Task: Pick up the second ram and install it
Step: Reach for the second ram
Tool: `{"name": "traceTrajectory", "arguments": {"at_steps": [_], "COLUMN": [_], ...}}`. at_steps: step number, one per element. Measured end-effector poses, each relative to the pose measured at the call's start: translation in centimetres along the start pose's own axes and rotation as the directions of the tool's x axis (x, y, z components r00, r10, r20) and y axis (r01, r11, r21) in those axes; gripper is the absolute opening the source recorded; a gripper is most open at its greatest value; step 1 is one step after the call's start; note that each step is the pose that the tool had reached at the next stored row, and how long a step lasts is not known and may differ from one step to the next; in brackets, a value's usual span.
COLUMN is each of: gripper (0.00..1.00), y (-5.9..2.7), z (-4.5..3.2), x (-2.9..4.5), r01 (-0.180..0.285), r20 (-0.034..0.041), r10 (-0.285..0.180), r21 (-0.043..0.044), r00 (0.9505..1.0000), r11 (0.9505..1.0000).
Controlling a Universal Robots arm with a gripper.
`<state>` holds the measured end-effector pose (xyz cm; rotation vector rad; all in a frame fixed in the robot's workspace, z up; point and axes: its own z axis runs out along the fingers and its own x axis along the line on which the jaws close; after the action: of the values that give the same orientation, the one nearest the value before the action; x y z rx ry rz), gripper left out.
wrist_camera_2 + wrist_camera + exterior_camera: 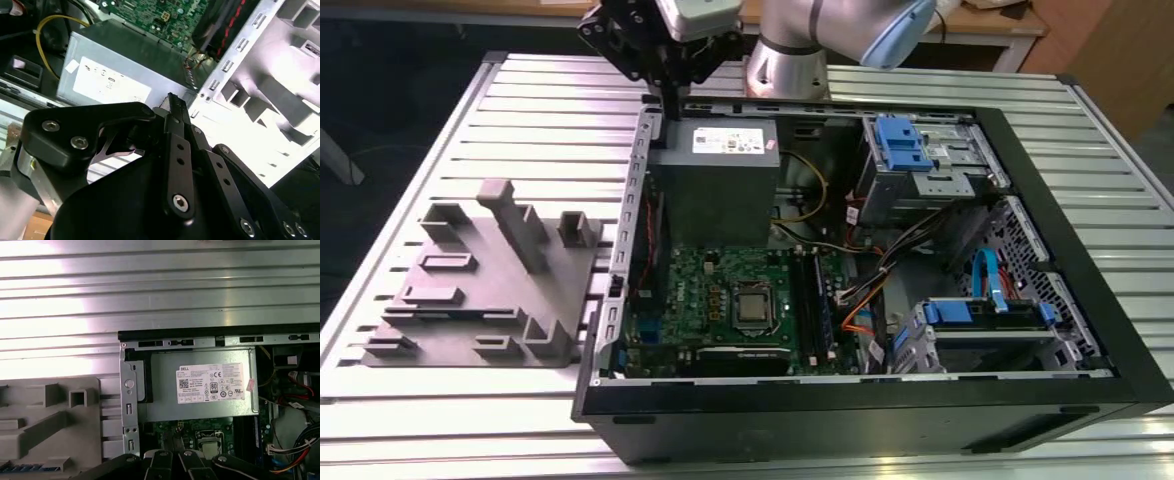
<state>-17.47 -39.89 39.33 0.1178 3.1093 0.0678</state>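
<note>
The gripper (670,108) is hanging over the corner of the open computer case (854,425) that is far from the camera and on the exterior view's left, just above the power supply (716,185). What looks like the second ram (27,468) is sitting apart from it, as a thin blue-green strip in a slot of the grey holder (467,300), which is resting on the table (534,110) beside the case. That reading is a judgement, since just 1 edge of the strip is showing in the first wrist view.

From the gripper, the strip is lying outward past the case's side wall, toward the exterior view's left and nearer that camera. Its long axis is running roughly square to that wall, across the holder. The memory slots (817,305) are lying the opposite way, inside the case beside the processor socket (757,303). They are running along the motherboard (700,300), so they sit crosswise to the strip.

In the second wrist view the 2 fingertips (174,102) are pressing together into 1 narrow dark blade. No board is showing between them, and they are touching nothing, hovering clear of both the case rim and the holder.
</note>
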Motion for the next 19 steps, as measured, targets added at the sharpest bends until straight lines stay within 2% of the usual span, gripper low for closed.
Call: {"name": "traceTrajectory", "arguments": {"at_steps": [19], "gripper": [0.07], "y": [-0.36], "z": [-0.14], "x": [4.73], "r01": [0.000], "r20": [0.0085], "r10": [0.000], "r21": [-0.0007], "r00": [1.0000], "r11": [1.0000]}}
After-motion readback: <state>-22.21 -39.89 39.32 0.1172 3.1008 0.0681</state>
